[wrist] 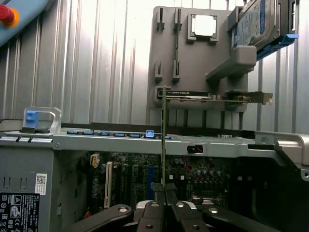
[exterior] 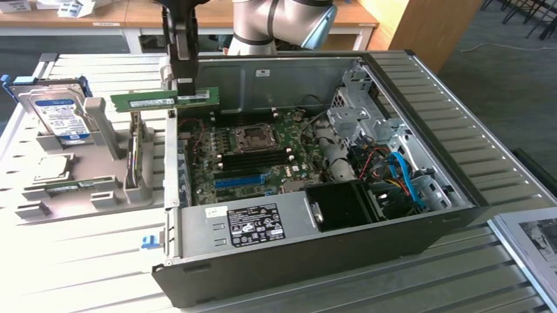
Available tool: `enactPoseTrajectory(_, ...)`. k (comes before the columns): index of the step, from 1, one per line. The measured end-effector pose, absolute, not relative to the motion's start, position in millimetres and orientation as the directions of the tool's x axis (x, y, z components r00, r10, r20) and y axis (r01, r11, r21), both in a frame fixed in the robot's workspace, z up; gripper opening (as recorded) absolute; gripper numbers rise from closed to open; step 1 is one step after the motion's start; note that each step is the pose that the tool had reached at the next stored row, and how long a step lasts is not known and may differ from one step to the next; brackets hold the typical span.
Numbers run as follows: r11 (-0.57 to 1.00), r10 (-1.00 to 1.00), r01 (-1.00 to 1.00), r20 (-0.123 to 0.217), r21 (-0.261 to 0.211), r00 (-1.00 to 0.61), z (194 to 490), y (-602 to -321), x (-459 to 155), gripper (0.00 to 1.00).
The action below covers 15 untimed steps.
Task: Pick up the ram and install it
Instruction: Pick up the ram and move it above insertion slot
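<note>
Looks like the carrying step: pick-up done, install not yet. Grips the ram (exterior: 161, 100) in the pincer (exterior: 185, 92), pinched narrow on the stick's upper edge. Holds it level and on edge in the air, above the open computer case (exterior: 418, 104) at its wall on the exterior view's left, between the grey parts stand (exterior: 113, 182) on the table (exterior: 87, 261) and the motherboard (exterior: 252, 153). Probably calls for squaring the stick with a memory slot and keeping it upright.
</note>
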<state>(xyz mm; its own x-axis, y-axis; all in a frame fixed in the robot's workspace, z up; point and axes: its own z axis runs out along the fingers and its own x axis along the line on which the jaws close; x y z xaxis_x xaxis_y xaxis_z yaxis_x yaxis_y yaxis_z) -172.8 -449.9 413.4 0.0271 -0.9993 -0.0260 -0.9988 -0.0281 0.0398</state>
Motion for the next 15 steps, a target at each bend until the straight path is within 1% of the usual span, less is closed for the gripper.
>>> enactPoseTrajectory(15,-0.028,-0.999,-0.999,-0.026,0.04,0.027,413,-450,-141,0.12)
